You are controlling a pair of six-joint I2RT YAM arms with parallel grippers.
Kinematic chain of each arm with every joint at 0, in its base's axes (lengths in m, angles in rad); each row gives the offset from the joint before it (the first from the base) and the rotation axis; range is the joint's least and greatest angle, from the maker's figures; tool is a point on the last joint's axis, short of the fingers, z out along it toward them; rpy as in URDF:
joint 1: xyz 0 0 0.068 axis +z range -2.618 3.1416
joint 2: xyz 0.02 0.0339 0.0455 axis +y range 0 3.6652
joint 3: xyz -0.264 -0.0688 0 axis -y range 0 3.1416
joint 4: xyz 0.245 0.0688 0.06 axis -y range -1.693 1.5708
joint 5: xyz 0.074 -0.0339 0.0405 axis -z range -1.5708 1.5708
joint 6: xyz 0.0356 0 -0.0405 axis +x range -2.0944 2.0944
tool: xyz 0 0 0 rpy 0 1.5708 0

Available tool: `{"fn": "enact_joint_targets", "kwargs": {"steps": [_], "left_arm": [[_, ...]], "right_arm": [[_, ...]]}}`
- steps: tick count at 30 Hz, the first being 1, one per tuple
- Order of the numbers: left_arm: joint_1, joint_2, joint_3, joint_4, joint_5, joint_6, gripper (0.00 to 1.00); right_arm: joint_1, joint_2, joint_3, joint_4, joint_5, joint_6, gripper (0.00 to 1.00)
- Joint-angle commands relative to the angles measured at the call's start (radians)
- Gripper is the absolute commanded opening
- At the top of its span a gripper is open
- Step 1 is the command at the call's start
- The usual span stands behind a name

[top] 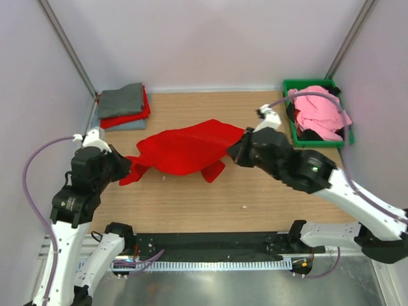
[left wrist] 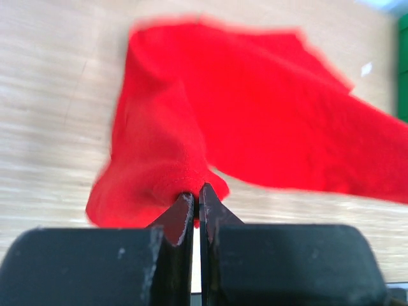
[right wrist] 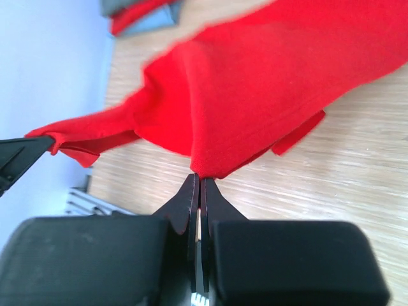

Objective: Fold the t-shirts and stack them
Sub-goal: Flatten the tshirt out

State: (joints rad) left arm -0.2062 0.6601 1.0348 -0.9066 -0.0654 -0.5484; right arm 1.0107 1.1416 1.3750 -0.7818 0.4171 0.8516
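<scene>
One red t-shirt (top: 185, 150), long axis left-right.

Inscriptions, labels, brands, numbers, signs: none legible in any view.

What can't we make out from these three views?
- Top view: the grey shirt covers the folded stack; how many lie beneath is unclear.
- Top view: the pink shirt hides most of the dark cloth in the green bin.
- Left wrist view: blurred; which part of the red shirt the left fingers pinch is unreadable.
- Right wrist view: stack cut by the top edge.
</scene>
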Motion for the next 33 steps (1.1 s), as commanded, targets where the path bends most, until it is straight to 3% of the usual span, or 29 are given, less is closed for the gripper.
{"fn": "enact_joint_targets", "kwargs": {"steps": [1,9,12,16,22,27,33], "left_arm": [[0.007,-0.043,0.144,-0.09,0.027,0.004,0.0],[-0.022,-0.12,0.323,-0.149,0.059,-0.014,0.0],[-0.022,-0.207,0.335,-0.081,0.061,-0.047,0.0],[-0.022,-0.243,0.502,-0.038,0.122,0.024,0.0],[-0.042,-0.131,0.845,0.008,0.217,0.094,0.0],[-0.065,0.001,1.118,0.038,0.282,0.133,0.0],[-0.088,0.068,1.22,0.08,0.389,0.159,0.0]], "right_arm": [[0.005,-0.124,0.056,-0.123,0.045,-0.011,0.01],[0.005,-0.446,0.104,-0.169,-0.02,-0.077,0.02],[0.005,-0.502,0.186,-0.218,-0.023,-0.118,0.01],[-0.011,-0.534,0.334,-0.309,-0.052,-0.206,0.01],[-0.07,-0.52,0.576,-0.297,-0.168,-0.365,0.02],[-0.106,-0.523,0.647,-0.261,-0.206,-0.457,0.02],[-0.11,-0.611,0.653,-0.156,-0.167,-0.548,0.02]]}}
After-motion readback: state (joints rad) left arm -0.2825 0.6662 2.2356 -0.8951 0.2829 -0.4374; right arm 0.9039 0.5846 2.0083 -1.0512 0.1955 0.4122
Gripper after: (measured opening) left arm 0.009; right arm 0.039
